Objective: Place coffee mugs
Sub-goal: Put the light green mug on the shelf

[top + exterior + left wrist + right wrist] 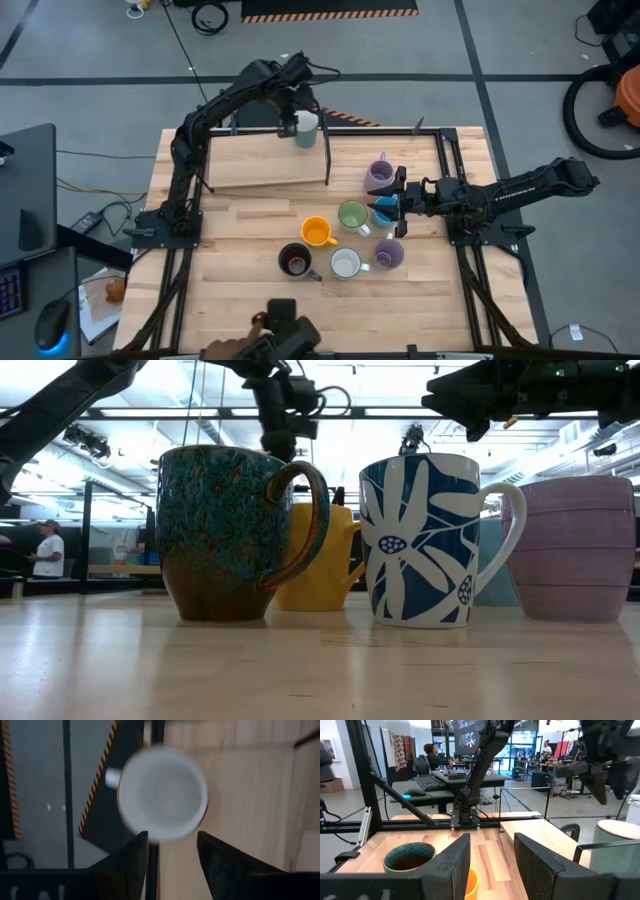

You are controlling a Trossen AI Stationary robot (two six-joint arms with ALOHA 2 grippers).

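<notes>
The right gripper (490,865) shows two dark fingers (452,865) standing apart. At ten o'clock of them sits a teal mug (409,857) with a dark brown inside; an orange mug (471,882) peeks between them. At three o'clock stands a pale blue-green mug (619,835). A seated person (431,756) works beyond.

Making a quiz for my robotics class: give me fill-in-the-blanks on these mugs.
The mug at the left tool is ___. The one between the orange mug and the right tool is ___. The right tool is ___, not shut. Answers: pale blue-green; green; open.
</notes>
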